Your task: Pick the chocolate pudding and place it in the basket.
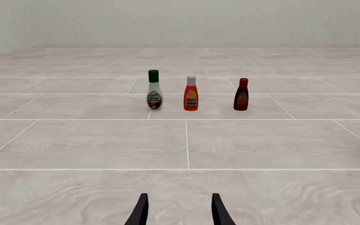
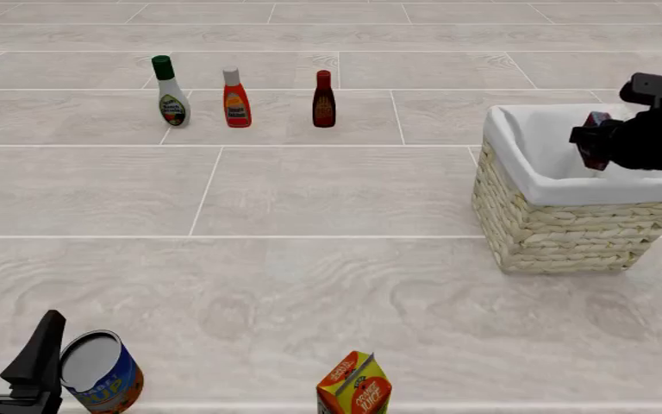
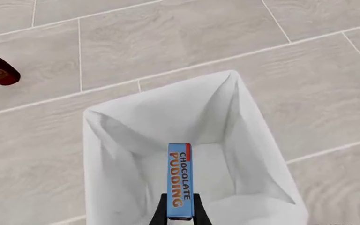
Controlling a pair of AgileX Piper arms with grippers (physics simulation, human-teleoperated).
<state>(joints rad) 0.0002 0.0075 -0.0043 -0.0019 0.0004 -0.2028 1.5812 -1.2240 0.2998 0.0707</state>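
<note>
The right gripper (image 3: 180, 213) is clamped on the chocolate pudding (image 3: 180, 180), holding it above the open mouth of the basket (image 2: 538, 220); only white lining shows inside the basket. Well apart from the basket, the left gripper (image 1: 178, 211) hangs with fingers apart.

A bare simulated room — pale wood-grain tiled surface (image 2: 308, 198) with white seams, plain pale wall (image 1: 180, 21) beyond.
</note>
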